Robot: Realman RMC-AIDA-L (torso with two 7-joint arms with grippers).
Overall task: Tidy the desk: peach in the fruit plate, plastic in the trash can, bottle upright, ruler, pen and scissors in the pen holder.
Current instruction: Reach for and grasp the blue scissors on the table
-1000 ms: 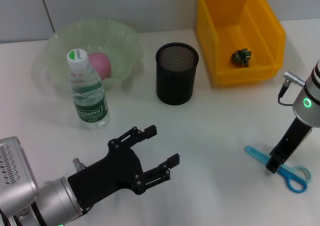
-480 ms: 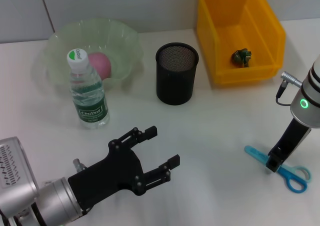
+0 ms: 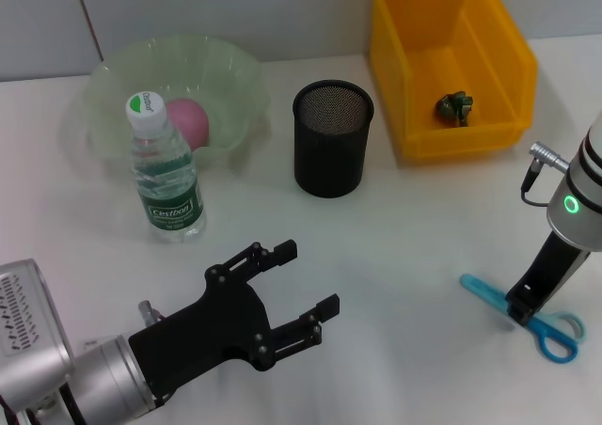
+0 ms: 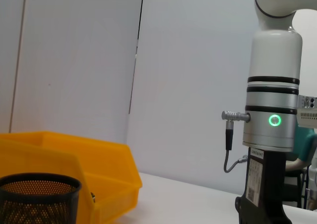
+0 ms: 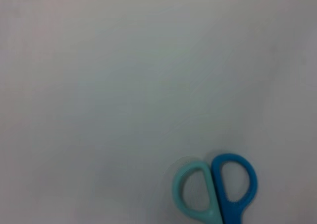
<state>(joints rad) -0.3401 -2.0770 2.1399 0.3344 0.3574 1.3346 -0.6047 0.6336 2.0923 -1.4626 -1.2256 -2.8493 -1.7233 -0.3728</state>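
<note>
Blue scissors (image 3: 483,291) lie flat on the white desk at the right, their handles (image 5: 216,188) filling a corner of the right wrist view. My right gripper (image 3: 522,305) stands straight down on the scissors' middle. My left gripper (image 3: 307,276) hovers open and empty over the front of the desk. A pink peach (image 3: 187,121) sits in the green fruit plate (image 3: 235,72). The water bottle (image 3: 166,176) stands upright in front of the plate. Crumpled plastic (image 3: 455,106) lies in the yellow bin (image 3: 513,63). The black mesh pen holder (image 3: 332,150) stands at centre. Ruler and pen are out of view.
The left wrist view looks across the desk at the pen holder (image 4: 37,199), the yellow bin (image 4: 99,172) and the right arm (image 4: 272,120). A grey wall runs behind the desk.
The right arm has shifted slightly right over the scissors, which lie where they were. The left gripper has barely moved.
</note>
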